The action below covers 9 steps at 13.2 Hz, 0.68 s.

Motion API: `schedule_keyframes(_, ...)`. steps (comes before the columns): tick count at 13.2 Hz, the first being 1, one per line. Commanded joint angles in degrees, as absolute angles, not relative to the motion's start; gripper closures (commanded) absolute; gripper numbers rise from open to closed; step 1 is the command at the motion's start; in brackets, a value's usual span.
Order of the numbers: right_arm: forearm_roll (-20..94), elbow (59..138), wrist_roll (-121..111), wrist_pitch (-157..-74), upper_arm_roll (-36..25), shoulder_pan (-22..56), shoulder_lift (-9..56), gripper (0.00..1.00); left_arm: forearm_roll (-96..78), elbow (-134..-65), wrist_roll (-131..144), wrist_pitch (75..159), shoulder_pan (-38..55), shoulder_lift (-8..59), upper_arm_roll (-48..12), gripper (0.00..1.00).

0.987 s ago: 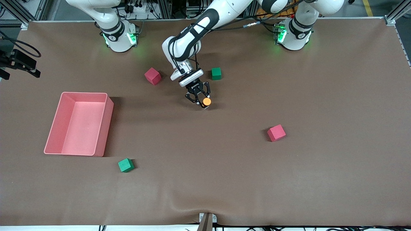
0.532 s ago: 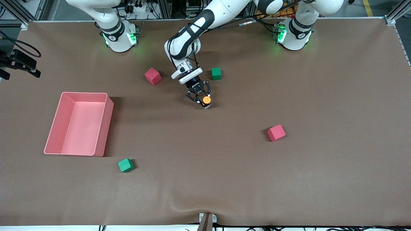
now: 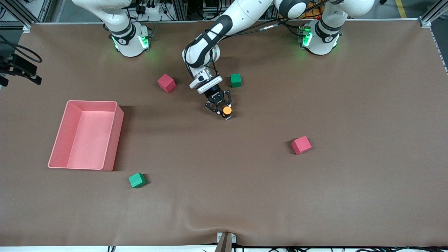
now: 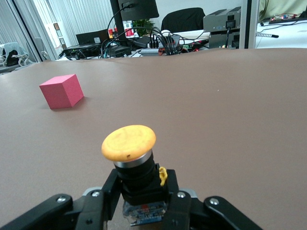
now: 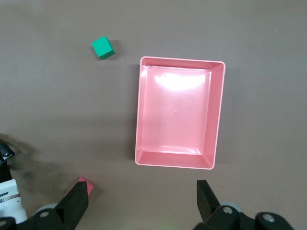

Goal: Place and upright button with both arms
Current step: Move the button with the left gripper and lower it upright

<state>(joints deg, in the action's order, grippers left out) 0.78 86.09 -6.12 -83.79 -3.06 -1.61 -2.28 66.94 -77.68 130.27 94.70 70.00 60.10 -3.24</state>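
The button (image 3: 227, 110) has a round orange cap on a short black body. My left gripper (image 3: 223, 107) is shut on that body, low over the middle of the table. In the left wrist view the button (image 4: 128, 142) stands cap up between the fingers (image 4: 98, 199), and its base is close to the brown mat. I cannot tell whether the base touches the mat. My right gripper (image 5: 141, 201) is open and empty, high over the pink tray (image 5: 139, 110). It shows at the left edge of the front view.
The pink tray (image 3: 115, 136) lies toward the right arm's end. A red cube (image 3: 166, 83) and a green cube (image 3: 236, 80) flank the left wrist. A second red cube (image 3: 301, 145) and a second green cube (image 3: 137, 180) lie nearer the front camera.
The left arm's elbow and wrist have moved only slightly and the gripper has tilted. The button has stayed almost where it was, still gripped. The right arm has barely moved.
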Motion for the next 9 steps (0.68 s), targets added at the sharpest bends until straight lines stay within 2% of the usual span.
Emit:
schedule_keyframes(1, 1.4, 84.9, -6.2, -83.1, -2.7, -3.0, -1.6, 0.00, 68.5, -76.7, 131.4, 93.7, 70.7, 61.4, -2.7, 1.00)
schedule_keyframes(3, 1.4, 84.8, -6.2, -83.4, -2.6, -2.5, -1.6, 0.00, 68.5, -76.6, 131.2, 93.7, 70.7, 61.4, -2.7, 1.00)
schedule_keyframes(4, 1.5, 84.7, -6.2, -83.6, -2.4, -2.3, -1.6, 0.00, 68.4, -76.6, 131.3, 93.7, 70.7, 61.4, -2.7, 0.77)
schedule_keyframes(6, 1.6, 84.6, -6.2, -83.8, -2.2, -2.2, -1.6, 0.00, 68.3, -76.5, 131.4, 93.7, 70.6, 61.3, -2.8, 0.23)
schedule_keyframes(7, 1.5, 84.6, -6.2, -84.2, -2.2, -2.0, -1.6, 0.00, 68.3, -76.5, 131.4, 93.7, 70.7, 61.1, -2.8, 0.04)
schedule_keyframes(9, 1.8, 84.6, -6.1, -84.5, -2.2, -2.0, -1.7, 0.00, 68.1, -76.5, 130.9, 93.7, 70.7, 60.8, -2.8, 0.00)
